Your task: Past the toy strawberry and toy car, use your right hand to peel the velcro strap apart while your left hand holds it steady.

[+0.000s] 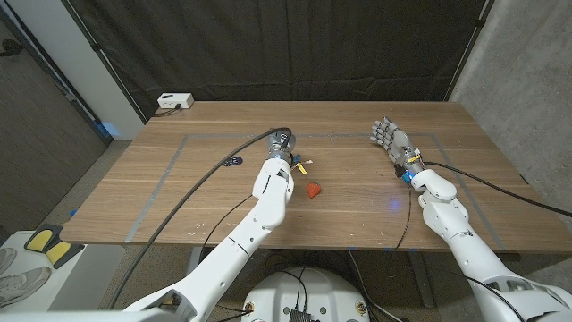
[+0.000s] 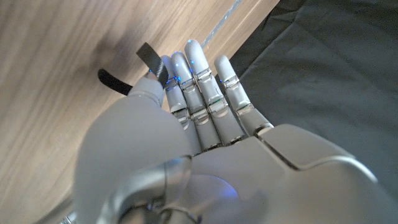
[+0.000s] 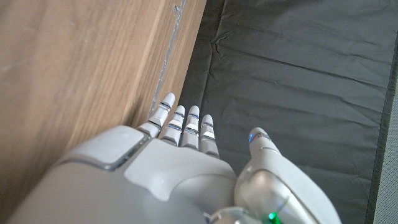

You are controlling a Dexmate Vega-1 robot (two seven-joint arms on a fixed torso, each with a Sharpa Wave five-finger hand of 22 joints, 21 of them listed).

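The left robot hand (image 2: pixel 186 124) hides most of the velcro strap (image 2: pixel 152 62).

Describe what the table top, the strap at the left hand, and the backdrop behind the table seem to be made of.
Table top: wood or wood-look laminate, matte; plank grain lines show.
Velcro strap: dark, flexible, probably woven fabric; it bends at the left hand.
Backdrop: black cloth, matte; creases and folds are visible.

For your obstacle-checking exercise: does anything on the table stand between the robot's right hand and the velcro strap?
Nothing visible does. Bare wood separates the right hand from the velcro strap at the left hand; the toy strawberry lies nearer the robot.
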